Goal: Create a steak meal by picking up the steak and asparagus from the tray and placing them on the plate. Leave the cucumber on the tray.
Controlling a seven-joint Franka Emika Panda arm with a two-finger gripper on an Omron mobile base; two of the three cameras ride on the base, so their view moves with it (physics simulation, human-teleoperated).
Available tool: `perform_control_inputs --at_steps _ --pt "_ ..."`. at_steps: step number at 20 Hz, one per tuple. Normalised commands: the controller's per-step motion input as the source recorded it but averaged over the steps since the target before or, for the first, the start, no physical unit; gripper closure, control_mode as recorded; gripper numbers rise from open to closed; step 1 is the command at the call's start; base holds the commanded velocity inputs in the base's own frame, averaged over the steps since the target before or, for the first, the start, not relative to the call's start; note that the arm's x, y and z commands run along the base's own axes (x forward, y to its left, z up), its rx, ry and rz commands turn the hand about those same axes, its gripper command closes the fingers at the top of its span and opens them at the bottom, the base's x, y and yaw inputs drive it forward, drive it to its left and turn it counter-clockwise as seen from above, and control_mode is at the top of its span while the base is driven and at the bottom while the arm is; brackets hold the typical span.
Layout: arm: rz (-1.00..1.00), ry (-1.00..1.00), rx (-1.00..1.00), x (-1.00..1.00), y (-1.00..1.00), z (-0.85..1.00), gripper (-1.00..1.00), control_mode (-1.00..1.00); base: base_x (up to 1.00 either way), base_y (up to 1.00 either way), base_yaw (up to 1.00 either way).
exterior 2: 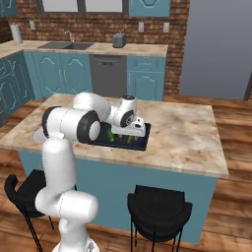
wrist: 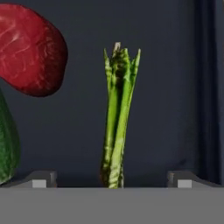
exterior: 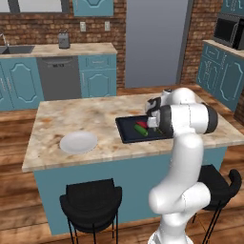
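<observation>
In the left base view, the island worktop (exterior: pixel 95 116) is a mottled beige stone slab over teal panels. A round, shallow white plate (exterior: pixel 78 142) lies bare toward its near left edge. Well apart from it to the right sits the flat black tray (exterior: pixel 125 129), rectangular with a low raised rim. On the tray a dark-red steak (exterior: pixel 142 125) lies just beside a thick bright-green cucumber (exterior: pixel 140 130). The glossy white arm bends over the tray's right part and covers it. Two black stools (exterior: pixel 91 200) stand before the island.

In the right base view, the arm's rounded wrist hangs low over the tray (exterior 2: pixel 142 143), and bits of green produce show beneath it; which pieces they are cannot be told there. A grey toaster (exterior 2: pixel 118 40) stands on the back counter by the brick wall.

In the hand view, the end effector (wrist: pixel 111 179) is released, its two small grey fingertips (wrist: pixel 42 178) spread wide on either side of the asparagus (wrist: pixel 117 127). The asparagus is a slim, fibrous olive-green stalk with a pointed, tufted tip, lying on the matte dark tray floor (wrist: pixel 170 96). The steak (wrist: pixel 29 50) is a rounded, marbled red lump at the upper left, and the cucumber's (wrist: pixel 6 148) smooth curved side shows below it. All three lie apart from each other.
</observation>
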Motion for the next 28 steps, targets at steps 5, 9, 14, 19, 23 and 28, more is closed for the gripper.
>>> perform_control_inputs --at_steps 5,9,14,19,23,28 --pt "0.00 0.03 0.01 0.49 -0.05 -0.24 -1.00 -1.00 0.00 0.00 0.00" --pt "0.01 0.03 0.00 0.33 -0.11 -0.37 -1.00 -1.00 0.00 0.00 0.00" --pt "0.01 0.03 0.00 0.30 -0.01 -0.50 -1.00 -1.00 0.00 0.00 0.00" --pt "0.04 -0.02 0.00 0.05 0.00 -0.46 1.00 -1.00 0.00 0.00 0.00" --pt "0.04 0.01 0.00 -0.06 0.21 -0.02 1.00 -1.00 0.00 0.00 0.00" --pt "0.14 -0.02 0.00 -0.29 0.24 0.73 1.00 -1.00 0.00 0.00 0.00"
